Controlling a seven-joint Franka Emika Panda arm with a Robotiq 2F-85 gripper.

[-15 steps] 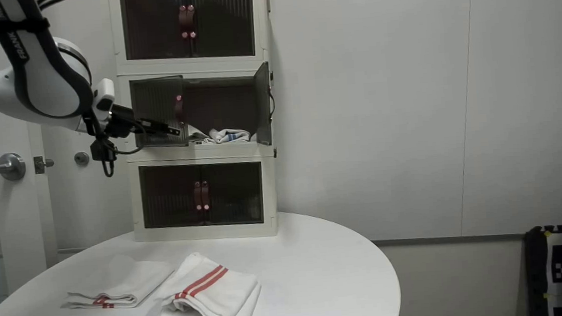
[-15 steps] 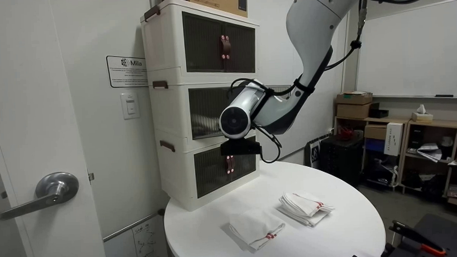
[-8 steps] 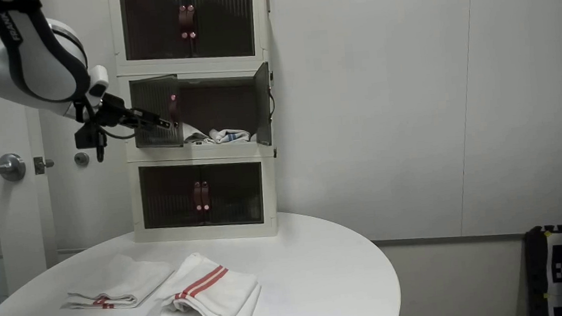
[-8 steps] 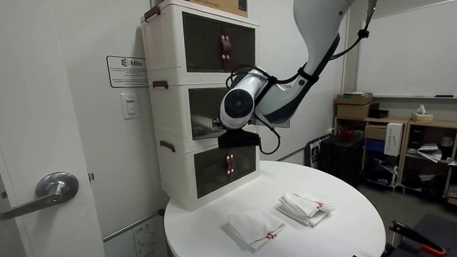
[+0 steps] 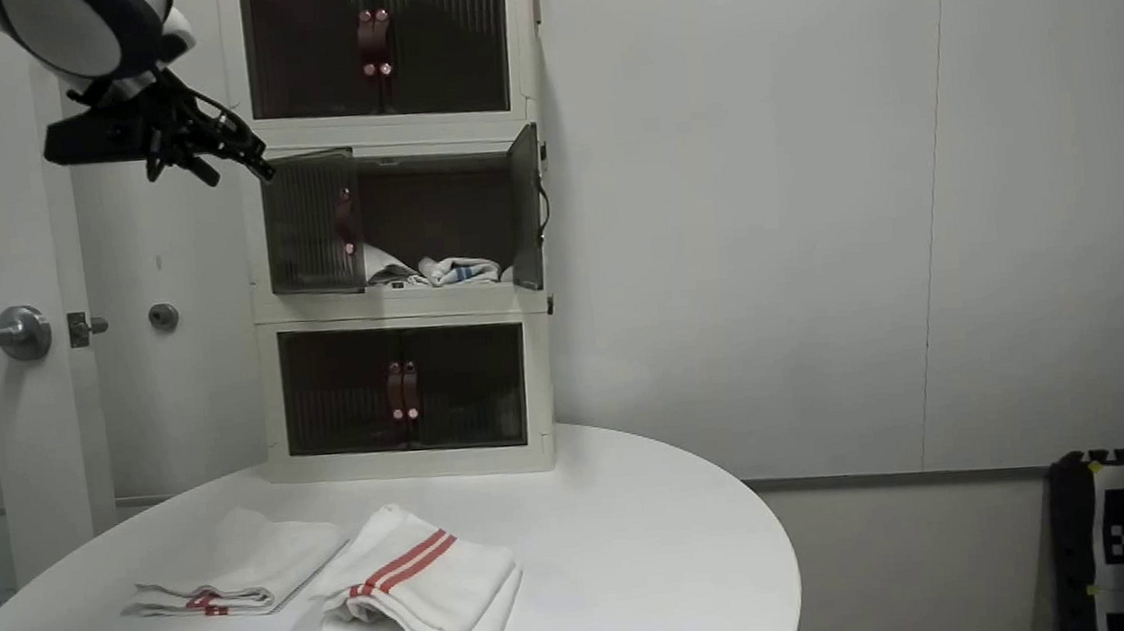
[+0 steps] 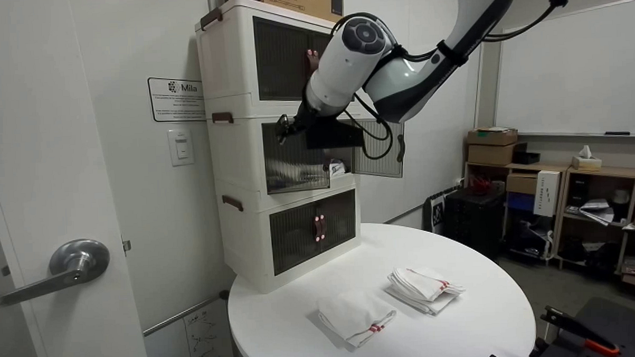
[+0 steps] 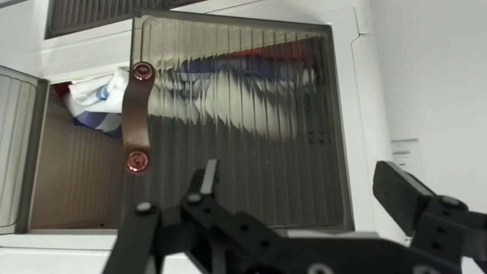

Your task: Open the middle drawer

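The middle cabinet compartment has two dark ribbed doors. Its left door (image 5: 310,240) stands partly open, with a brown strap handle (image 5: 345,220) at its free edge. Its right door (image 5: 526,208) is swung wide open, also seen in an exterior view (image 6: 382,150). Folded cloths (image 5: 458,270) lie inside. My gripper (image 5: 238,172) is up near the top hinge side of the left door, apart from the handle. In the wrist view, which stands upside down, my gripper (image 7: 300,182) is open and empty in front of the left door (image 7: 243,160); the strap handle (image 7: 136,121) lies outside its fingers.
Closed cabinet compartments sit above (image 5: 440,44) and below (image 5: 467,383) the middle one. The stack stands on a round white table (image 5: 641,550) with folded towels (image 5: 240,561) (image 5: 432,576). A door with a lever handle (image 5: 22,333) stands beside the cabinet.
My gripper has moved up and back from the left door's handle and turned, its fingers now showing spread. The left door swung slightly further open early on, then stayed nearly still.
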